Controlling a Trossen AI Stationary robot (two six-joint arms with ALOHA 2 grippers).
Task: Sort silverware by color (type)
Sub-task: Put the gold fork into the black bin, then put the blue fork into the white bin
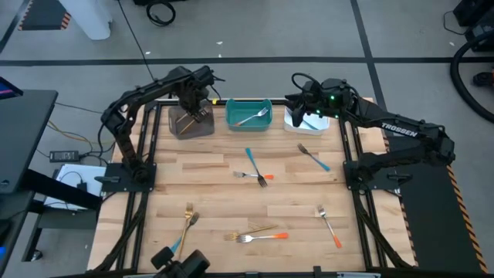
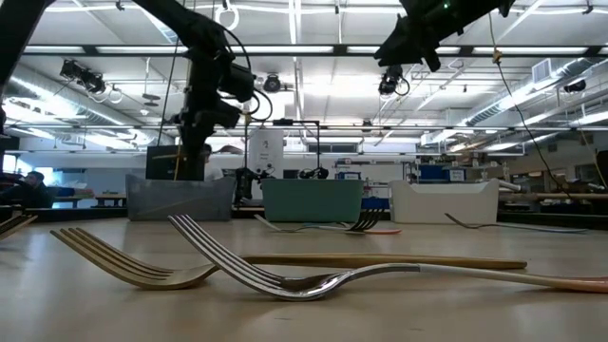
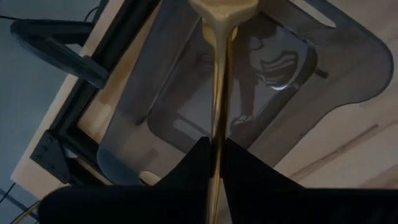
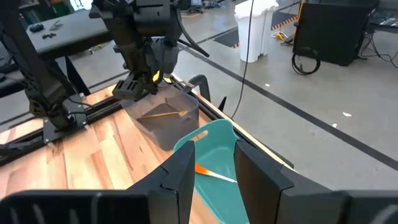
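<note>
My left gripper hangs over the brown bin at the table's far edge, shut on a gold utensil. Another gold utensil lies flat in that bin. My right gripper is open and holds nothing. It hovers between the teal bin and the white bin. An orange-handled fork lies in the teal bin, and a teal-handled piece lies in the white one. Gold, orange-handled and teal-handled forks lie scattered flat on the table. My left gripper pinches the gold utensil's slim handle between its two fingers, coming from above and pointing down. The utensil lies across the fingers with its broad head raised and its handle end lower, over the brown bin's opening. Whether the handle end touches the bin, I cannot tell.
The three bins stand in a row along the far edge. More forks lie mid-table and near the front edge, and another teal-handled fork lies on the right. Bare wood lies between them.
</note>
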